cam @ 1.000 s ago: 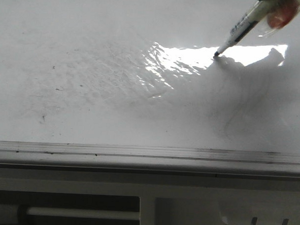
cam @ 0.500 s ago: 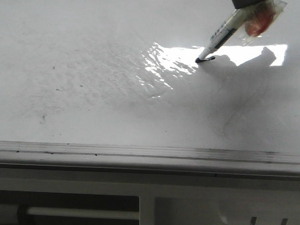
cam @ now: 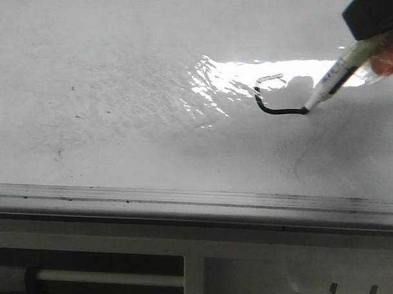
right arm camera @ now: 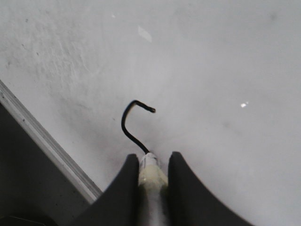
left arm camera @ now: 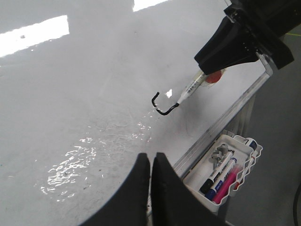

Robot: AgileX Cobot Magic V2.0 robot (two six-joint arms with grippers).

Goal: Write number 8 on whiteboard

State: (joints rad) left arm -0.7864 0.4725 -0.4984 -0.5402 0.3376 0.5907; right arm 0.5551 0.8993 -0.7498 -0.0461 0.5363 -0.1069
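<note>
A: Front view. The number 8 [cam: 270, 98] is barely begun: a hook-shaped black stroke sits at about 2 o'clock on the whiteboard [cam: 119, 138]. The marker [cam: 331, 79] tip touches the stroke's end. Upper loop not closed, lower loop absent.

B: Left wrist view?

A: Left end effector [left arm camera: 151, 165] hangs over the whiteboard, fingers together, holding nothing. The stroke lies at its 12 o'clock. A tray of markers [left arm camera: 225, 172] hangs off the board edge at 3 o'clock.

B: Right wrist view?

A: Right end effector [right arm camera: 153, 165] is clamped on the marker, tip on the line. Most of the figure is left, I'd judge.
</note>
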